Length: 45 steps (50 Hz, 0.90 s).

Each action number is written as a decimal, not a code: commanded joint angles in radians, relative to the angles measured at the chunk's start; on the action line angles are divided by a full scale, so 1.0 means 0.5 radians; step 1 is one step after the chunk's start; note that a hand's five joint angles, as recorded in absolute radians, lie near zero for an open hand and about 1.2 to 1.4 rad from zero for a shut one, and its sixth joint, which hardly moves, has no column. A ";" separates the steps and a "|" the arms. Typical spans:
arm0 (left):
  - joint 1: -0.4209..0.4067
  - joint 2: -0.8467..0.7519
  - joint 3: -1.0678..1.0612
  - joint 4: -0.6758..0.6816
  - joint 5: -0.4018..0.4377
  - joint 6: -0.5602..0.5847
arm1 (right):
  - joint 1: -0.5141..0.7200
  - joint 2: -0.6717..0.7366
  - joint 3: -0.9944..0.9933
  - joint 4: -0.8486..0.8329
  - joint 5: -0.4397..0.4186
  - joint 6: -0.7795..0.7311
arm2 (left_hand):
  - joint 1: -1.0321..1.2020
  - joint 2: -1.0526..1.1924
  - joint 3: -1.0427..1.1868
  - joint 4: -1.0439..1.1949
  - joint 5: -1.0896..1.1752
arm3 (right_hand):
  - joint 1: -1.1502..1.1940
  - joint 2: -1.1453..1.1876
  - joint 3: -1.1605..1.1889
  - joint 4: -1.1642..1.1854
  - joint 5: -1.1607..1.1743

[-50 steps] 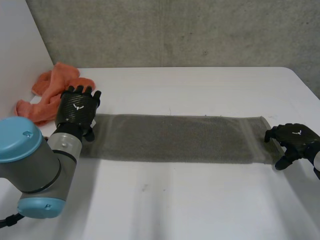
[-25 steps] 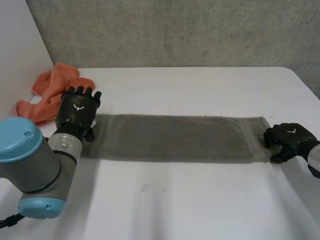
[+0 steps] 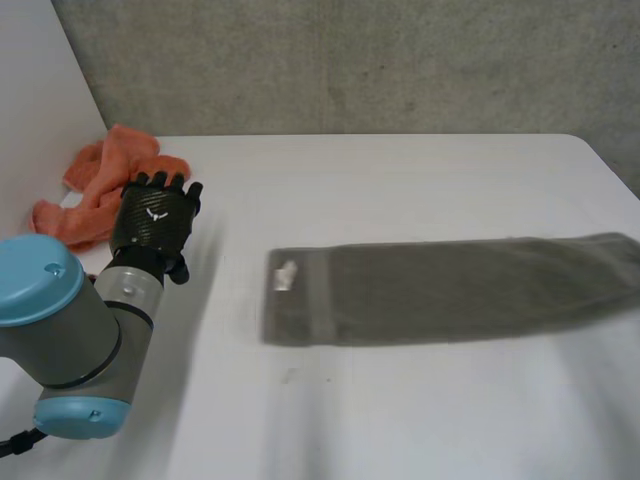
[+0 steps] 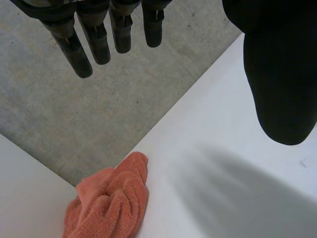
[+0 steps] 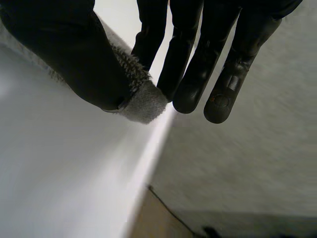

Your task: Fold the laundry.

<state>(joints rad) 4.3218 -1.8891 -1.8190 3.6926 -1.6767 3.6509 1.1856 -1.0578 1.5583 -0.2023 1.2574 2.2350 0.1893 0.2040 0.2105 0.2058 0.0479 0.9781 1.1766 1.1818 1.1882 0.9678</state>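
Right wrist view, fingers (image 5: pixel 188 64) pinch towel (image 5: pixel 142 103) — fuzzy

no legible text, numbers or brand names found. the back of the left hand (image 3: pixel 155 222) carries a small white emblem (image 3: pixel 156 212), a bare mark without letters. the grey towel (image 3: pixel 440 288) has a small white tag (image 3: pixel 285 276) near its end toward the left hand; any print on it is too small to read.

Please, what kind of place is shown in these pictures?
Probably a robot laboratory, not a home: a plain white table in front of a bare concrete wall, with a grey towel and an orange cloth on it.
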 commanded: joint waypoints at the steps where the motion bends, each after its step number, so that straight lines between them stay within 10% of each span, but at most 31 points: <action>1: -0.001 0.041 0.006 -0.007 0.000 0.000 | 0.184 -0.102 -0.058 -0.007 0.013 0.049 | -0.029 -0.059 -0.072 -0.063 -0.096 | 0.836 0.439 0.429 0.416 0.508; 12: -0.001 0.093 0.045 -0.004 -0.003 0.000 | 1.269 -0.256 -0.055 -0.325 -0.146 0.221 | -0.029 -0.059 -0.072 -0.063 -0.096 | 0.836 0.439 0.429 0.416 0.508; 22: -0.053 0.078 0.058 -0.007 -0.006 -0.003 | 1.970 0.170 -0.070 -0.470 -0.456 0.172 | -0.029 -0.059 -0.072 -0.063 -0.096 | 0.836 0.439 0.429 0.416 0.508; 24: -0.066 0.069 0.058 -0.004 -0.003 0.000 | 2.000 0.238 -0.079 -0.458 -0.453 0.160 | -0.029 -0.059 -0.072 -0.063 -0.096 | 0.836 0.439 0.429 0.416 0.508; 26: -0.087 0.060 0.061 -0.004 -0.003 0.000 | 1.998 0.272 -0.094 -0.418 -0.435 0.169 | -0.029 -0.059 -0.072 -0.063 -0.096 | -0.478 -0.875 -0.885 -0.898 -0.807; 32: -0.145 -0.008 0.113 -0.004 -0.003 0.006 | 1.863 0.073 -0.067 -0.298 -0.294 0.481 | -0.029 -0.059 -0.072 -0.063 -0.096 | -1.607 -2.004 -2.014 -2.027 -1.936; 39: -0.289 -0.078 0.269 -0.007 0.009 0.000 | 1.397 -0.216 0.013 -0.062 -0.171 1.227 | -0.029 -0.059 -0.072 -0.063 -0.096 | -1.607 -2.004 -2.014 -2.027 -1.936; 45: -0.464 -0.225 0.398 -0.019 0.012 0.003 | 1.206 -0.265 0.181 0.282 -0.165 1.286 | -0.029 -0.059 -0.072 -0.063 -0.096 | -1.607 -2.004 -2.014 -2.027 -1.936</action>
<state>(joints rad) 4.1697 -1.9371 -1.6819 3.6894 -1.6715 3.6516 1.8847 -1.1604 1.5719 -0.2069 1.1718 2.8374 0.1893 0.2040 0.2105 0.2058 0.0479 0.2037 0.2185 0.2152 0.2347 0.0709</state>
